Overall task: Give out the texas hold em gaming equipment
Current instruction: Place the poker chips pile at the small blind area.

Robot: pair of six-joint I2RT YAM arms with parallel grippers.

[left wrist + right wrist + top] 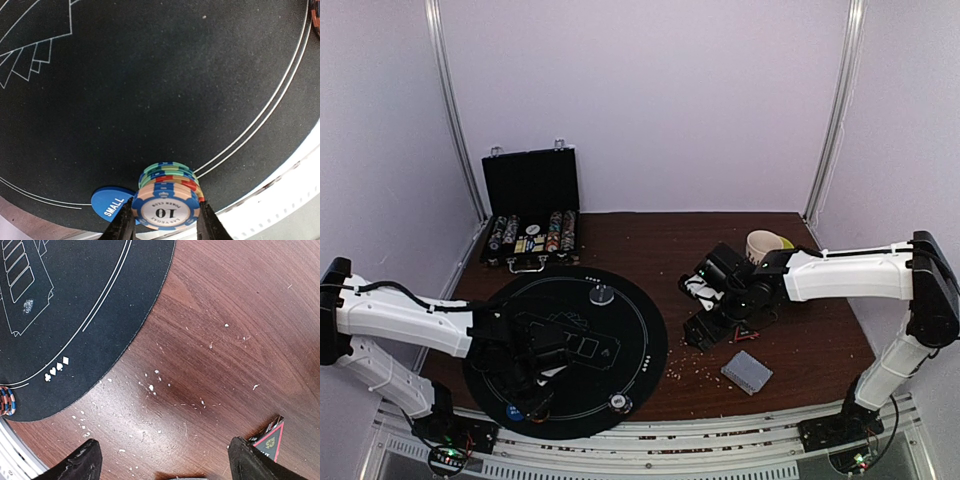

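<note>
Left end effector (pixel 166 227) pinches a chip stack (pixel 167 200) at the black mat's (pixel 150 90) near rim, beside the blue disc (pixel 112 200). A tilted release could topple chips off the mat. Right end effector (pixel 167 460) gapes wide and empty just off the mat.

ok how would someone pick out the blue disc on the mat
Find the round black mat and go to its near-left edge, where the left gripper grips a chip stack. Lying flat beside that stack is the blue disc: plain blue, marked SMALL in white, unlike the striped chips.
</note>
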